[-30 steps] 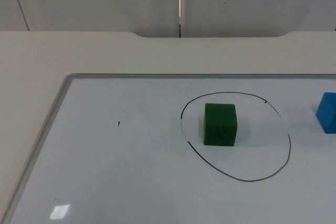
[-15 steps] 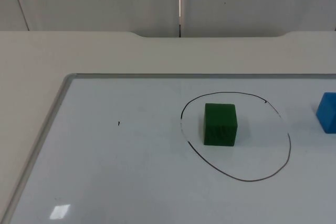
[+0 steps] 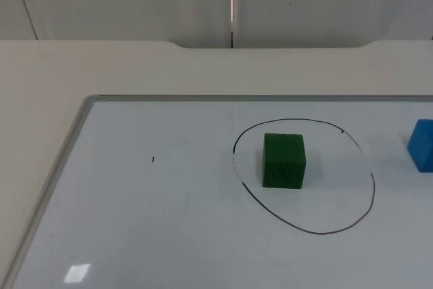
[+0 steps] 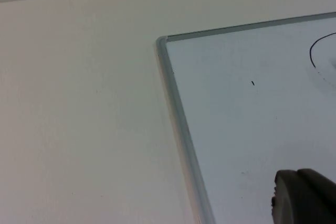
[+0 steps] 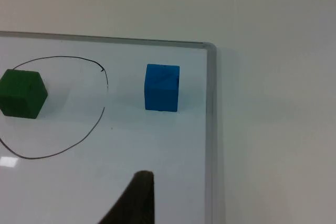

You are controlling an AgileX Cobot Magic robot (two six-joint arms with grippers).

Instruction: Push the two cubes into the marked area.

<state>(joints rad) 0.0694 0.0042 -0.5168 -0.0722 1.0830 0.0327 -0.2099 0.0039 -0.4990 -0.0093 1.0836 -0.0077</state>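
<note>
While the pale table top takes up the upper half of the top view, a whiteboard with a grey metal frame lies on it and covers the lower half, its rounded corner at the left of the frame. On the board a thin black line draws a rough oval, the marked area, right of centre in the top view. The green cube sits inside that oval, in its upper left part, close to the line but apart from it. The blue cube stands at the right edge of the frame, outside the oval and cut off by the picture's border; in the right wrist view the same blue cube rests between the oval's line and the board's right frame, touching neither. A small black mark dots the board left of the oval.

A dark fingertip of the right gripper hangs above the bare board, near the blue cube but well clear of it. Of the left gripper a blurred dark tip shows, probably above the board near its left frame. Whether either pair of jaws is spread or pressed together I cannot tell.
</note>
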